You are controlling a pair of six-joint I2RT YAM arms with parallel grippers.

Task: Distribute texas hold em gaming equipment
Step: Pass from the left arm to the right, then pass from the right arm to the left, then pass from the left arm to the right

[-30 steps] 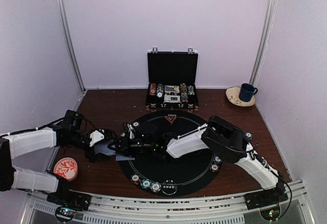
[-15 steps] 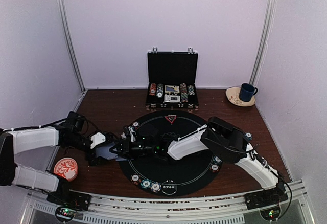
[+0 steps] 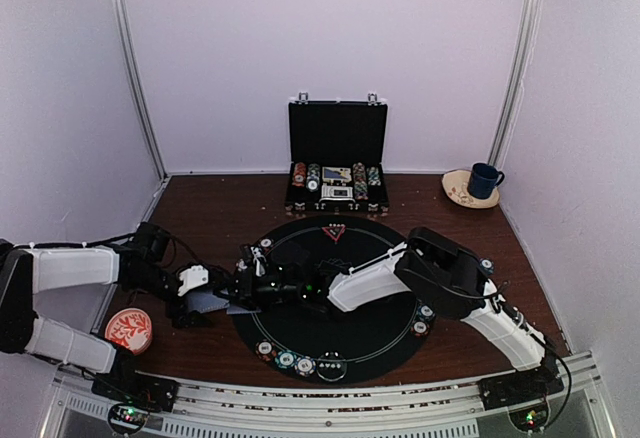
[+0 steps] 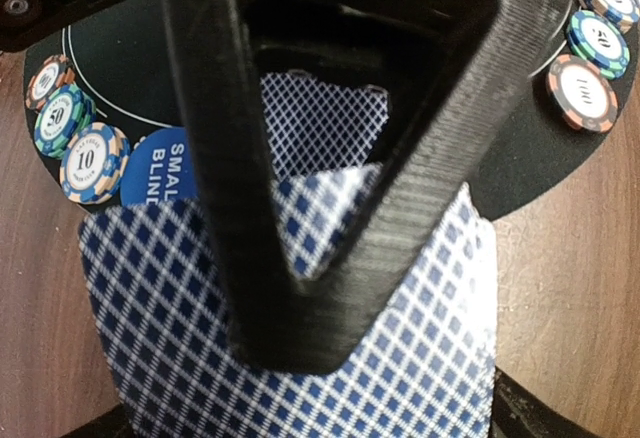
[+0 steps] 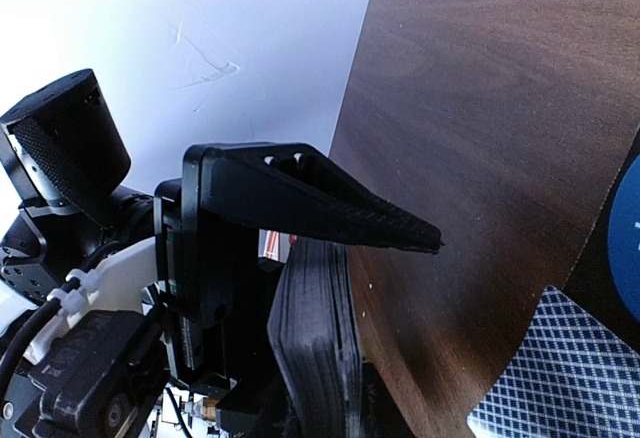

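Note:
My right gripper (image 3: 246, 283) reaches left across the black mat (image 3: 345, 333) and is shut on a deck of cards (image 5: 315, 343), seen edge-on under its upper finger (image 5: 320, 206). My left gripper (image 3: 192, 293) stands open at the mat's left edge. One black finger (image 4: 240, 158) of my right gripper is on the blue-checked back of the deck it holds up, with another card (image 4: 322, 118) behind it. A blue small-blind disc (image 4: 155, 170) and striped chips (image 4: 88, 158) lie beside the cards. More chips (image 3: 286, 359) sit at the mat's front, others (image 3: 422, 318) at its right. A red triangle marker (image 3: 335, 230) lies at the far rim.
The open black briefcase (image 3: 337, 133) with its rows of chips stands behind the mat. A red-and-white dish (image 3: 128, 329) lies near the left arm. A blue cup (image 3: 485, 180) on a saucer is at the back right. Walls close in on three sides.
My left gripper has moved lower and its jaws have widened. The checked card now lies at the mat's left edge. The right arm has hardly moved.

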